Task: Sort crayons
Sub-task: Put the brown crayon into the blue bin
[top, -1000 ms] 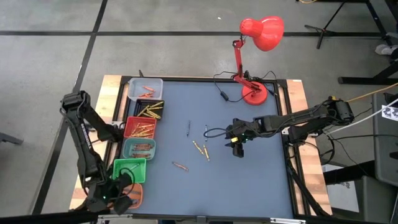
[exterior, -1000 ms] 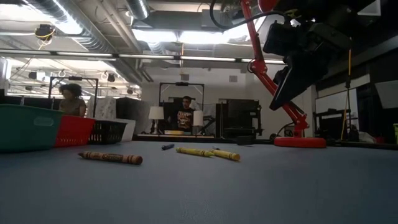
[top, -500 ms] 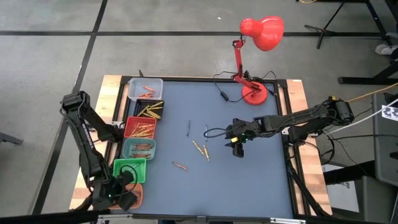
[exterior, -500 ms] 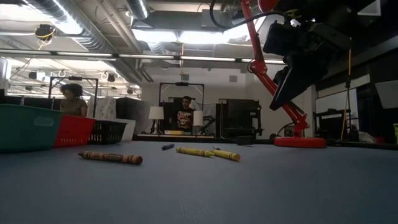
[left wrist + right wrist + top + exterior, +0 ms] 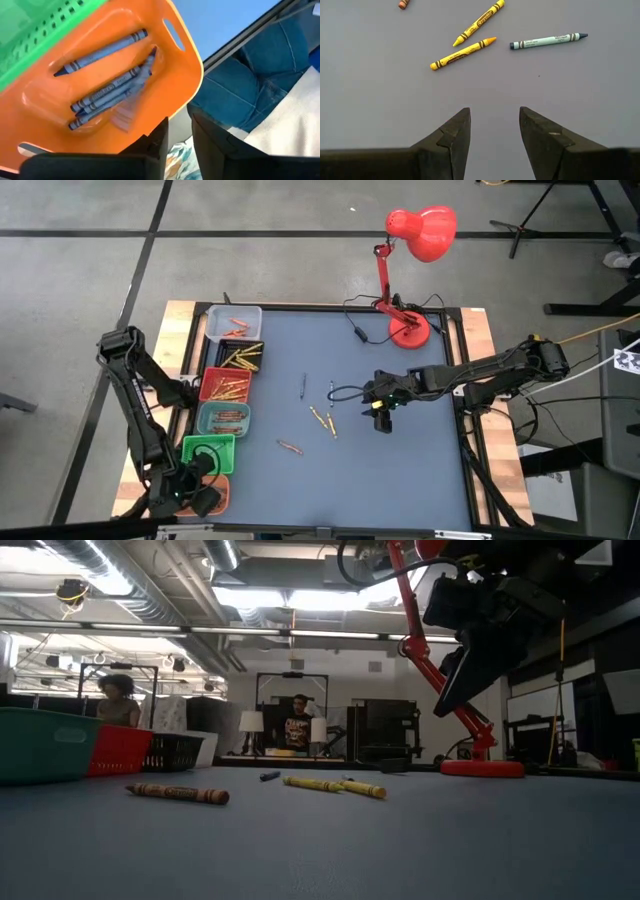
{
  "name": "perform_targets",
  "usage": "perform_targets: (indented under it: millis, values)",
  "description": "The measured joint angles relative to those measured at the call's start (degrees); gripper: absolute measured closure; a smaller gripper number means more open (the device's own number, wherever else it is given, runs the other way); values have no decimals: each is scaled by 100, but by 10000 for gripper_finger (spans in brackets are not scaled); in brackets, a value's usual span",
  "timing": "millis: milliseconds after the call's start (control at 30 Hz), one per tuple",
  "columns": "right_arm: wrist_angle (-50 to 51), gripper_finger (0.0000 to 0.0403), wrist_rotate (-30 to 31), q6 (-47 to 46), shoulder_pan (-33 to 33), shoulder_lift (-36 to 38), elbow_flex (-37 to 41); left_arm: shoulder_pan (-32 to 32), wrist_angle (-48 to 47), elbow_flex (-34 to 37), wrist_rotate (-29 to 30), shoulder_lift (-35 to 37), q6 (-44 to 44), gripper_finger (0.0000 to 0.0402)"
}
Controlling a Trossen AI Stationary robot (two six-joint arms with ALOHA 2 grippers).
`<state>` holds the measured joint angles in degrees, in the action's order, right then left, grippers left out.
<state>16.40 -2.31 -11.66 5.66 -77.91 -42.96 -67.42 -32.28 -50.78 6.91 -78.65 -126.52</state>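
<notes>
Crayons [image 5: 107, 75] in blue, 4 paper-wrapped sticks, lie loose in the glossy orange bin [image 5: 187, 75], directly under the left gripper [image 5: 179, 131]; its dark fingers stand slightly parted above the bin's rim, holding nothing. Beside it sits a green slotted bin [image 5: 45, 35]. Farther right, 2 yellow crayons [image 5: 470, 37] and 1 pale green crayon [image 5: 547, 41] rest on the smooth matte blue-grey table [image 5: 380, 90], just ahead of the right gripper [image 5: 494, 135], which hovers partly open and empty.
</notes>
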Motion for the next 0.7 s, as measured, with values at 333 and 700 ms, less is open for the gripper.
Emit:
perform_targets:
  millis: [333,700]
  values:
    - [0,235,0,0,-1,0,0,111,-23,9,1336,4,457,316]
    - [-2,235,0,-2,-1,2,0,1142,27,9,2636,4,2929,315]
